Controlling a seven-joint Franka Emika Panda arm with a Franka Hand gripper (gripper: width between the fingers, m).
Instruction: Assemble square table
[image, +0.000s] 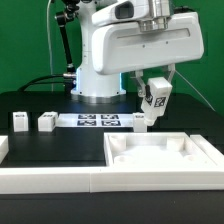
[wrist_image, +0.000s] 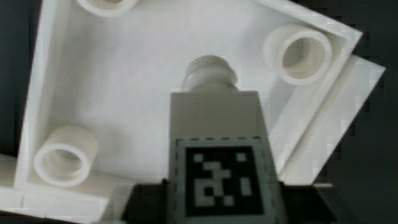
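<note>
My gripper (image: 156, 92) is shut on a white table leg (image: 154, 103) that carries a black-and-white tag. The leg hangs slightly tilted above the far edge of the square tabletop (image: 160, 158), which lies tray-side up at the exterior view's front right. In the wrist view the leg (wrist_image: 217, 140) fills the middle between my gripper (wrist_image: 219, 205) fingers. Its rounded tip points at the tabletop's inner face (wrist_image: 160, 60), between two round corner sockets (wrist_image: 299, 50) (wrist_image: 68, 160). Two more legs (image: 20, 122) (image: 46, 121) stand on the black table at the exterior view's left.
The marker board (image: 100, 121) lies flat in front of the robot base (image: 100, 70). A long low white border wall (image: 50, 180) runs along the front edge. Black cables hang behind the base on the exterior view's left.
</note>
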